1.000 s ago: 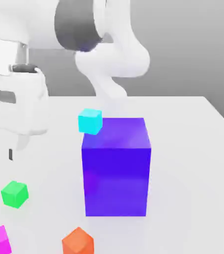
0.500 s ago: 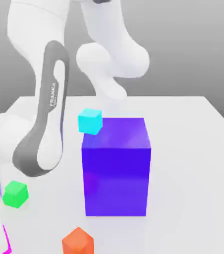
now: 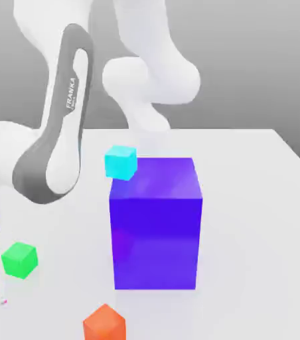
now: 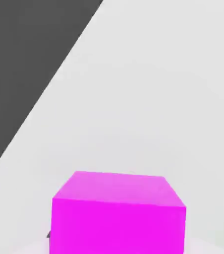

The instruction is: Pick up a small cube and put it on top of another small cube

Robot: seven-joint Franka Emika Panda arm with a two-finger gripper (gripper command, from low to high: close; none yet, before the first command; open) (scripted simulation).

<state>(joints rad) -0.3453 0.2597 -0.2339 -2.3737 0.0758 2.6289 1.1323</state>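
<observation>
At the exterior view's left edge, the arm [image 3: 50, 153] has swung low and the gripper now stands clamped on the small magenta cube [image 4: 119, 213], and the lift has begun. Rightward sit the green cube [image 3: 19, 259], orange cube [image 3: 104, 323], cyan cube [image 3: 121, 162] and tall blue-purple block [image 3: 155, 222]; beyond it the table [image 3: 259, 199] lies bare.

A white table [image 3: 259, 199] stands before a plain grey backdrop under soft, even light.

A small bright magenta-pink cube [image 4: 119, 213] is seen close in the hand view. It is held in the gripper above the pale white table [image 4: 148, 99], with its top face and one side face shown.
</observation>
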